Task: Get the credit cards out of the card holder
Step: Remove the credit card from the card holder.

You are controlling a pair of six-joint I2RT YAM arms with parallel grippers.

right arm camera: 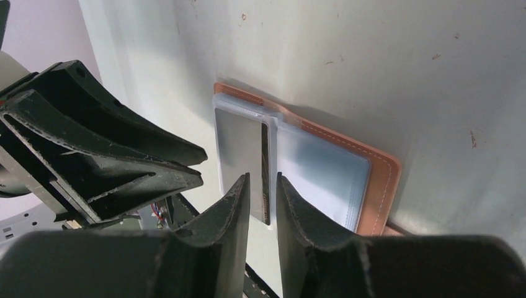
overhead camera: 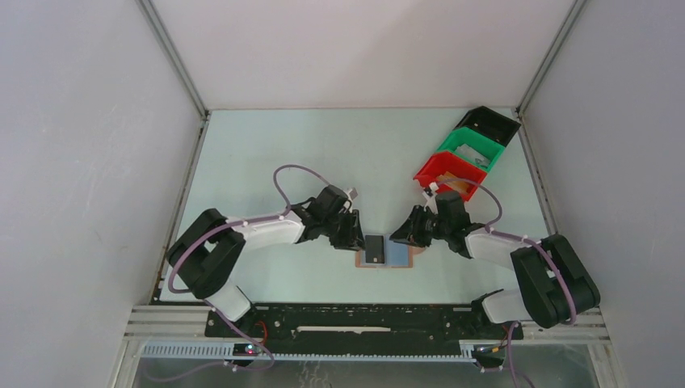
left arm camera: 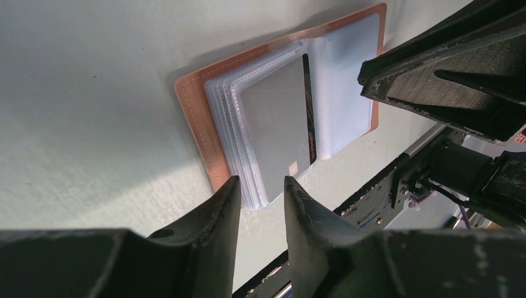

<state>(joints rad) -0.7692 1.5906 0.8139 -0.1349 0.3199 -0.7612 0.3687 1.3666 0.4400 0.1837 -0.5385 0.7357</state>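
Observation:
The brown card holder (overhead camera: pixel 360 260) lies open on the table between my grippers, with clear plastic sleeves and a pale blue-grey right half (overhead camera: pixel 397 254). A black card (overhead camera: pixel 374 246) sits in the sleeves on its left half. It looks grey from glare in the left wrist view (left arm camera: pixel 279 124), with a dark edge in the right wrist view (right arm camera: pixel 265 167). My left gripper (left arm camera: pixel 260 189) is open, its fingertips at the near corner of the sleeves (left arm camera: pixel 248 149). My right gripper (right arm camera: pixel 260 183) is narrowly open, with the card's dark edge just beyond the gap. No tan or blue-grey card shows in the holder.
Red (overhead camera: pixel 436 166), green (overhead camera: pixel 464 141) and black (overhead camera: pixel 493 121) bins stand in a row at the back right. A flat tan thing lies in the red bin. The arm bases and a black rail (overhead camera: pixel 363 319) run along the near edge. The two grippers are close together over the holder.

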